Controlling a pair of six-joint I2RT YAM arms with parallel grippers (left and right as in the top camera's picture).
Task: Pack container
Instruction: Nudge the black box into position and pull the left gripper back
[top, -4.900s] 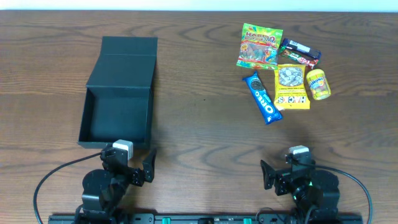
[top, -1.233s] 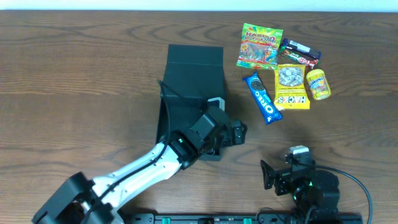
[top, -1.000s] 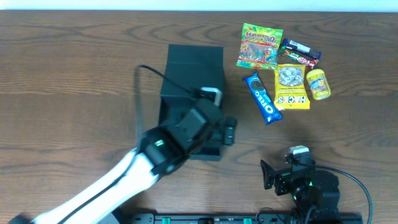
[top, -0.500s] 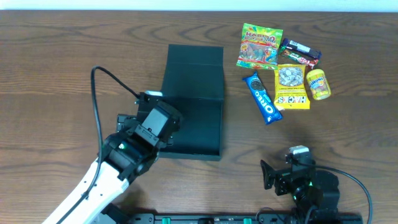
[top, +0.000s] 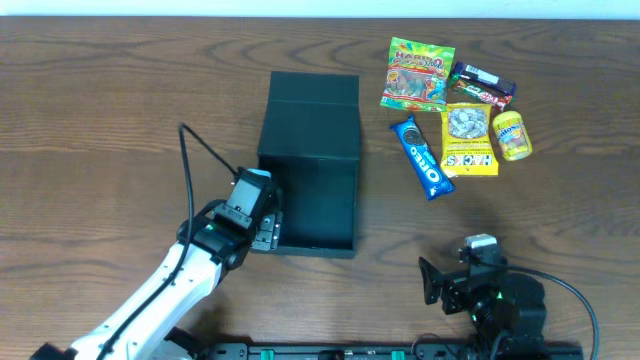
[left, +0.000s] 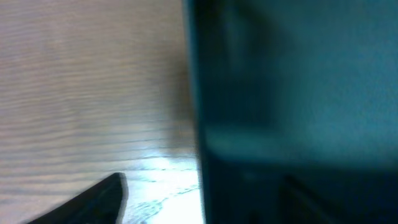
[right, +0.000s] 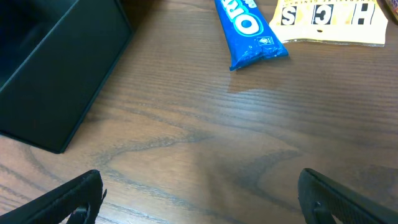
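**Q:** Where is the container relative to the left gripper?

**A:** Its left wall is between the open jaws. The gripper sits low against the tray's left wall, by the near corner; contact cannot be confirmed. The left wrist view is blurred. It shows the dark wall between the fingers and one finger over the table. The jaws are spread, not pressed together.

**Q:** Why does the box lie this way?

**A:** As a judgement: the lid lies flat beyond the tray and the mouth faces up, so packets can drop straight in.

**Q:** State of the right gripper?

**A:** Low at the near table edge, jaws spread wide, gripping nothing. The Oreo pack lies nearest ahead of them, and the yellow packet is just beside it. The gummy bag, dark bar and small yellow tub lie farther off.

**Q:** Obstructions?

**A:** None between the right jaws and the Oreo pack, only bare table. The left arm crowds the tray's left wall.
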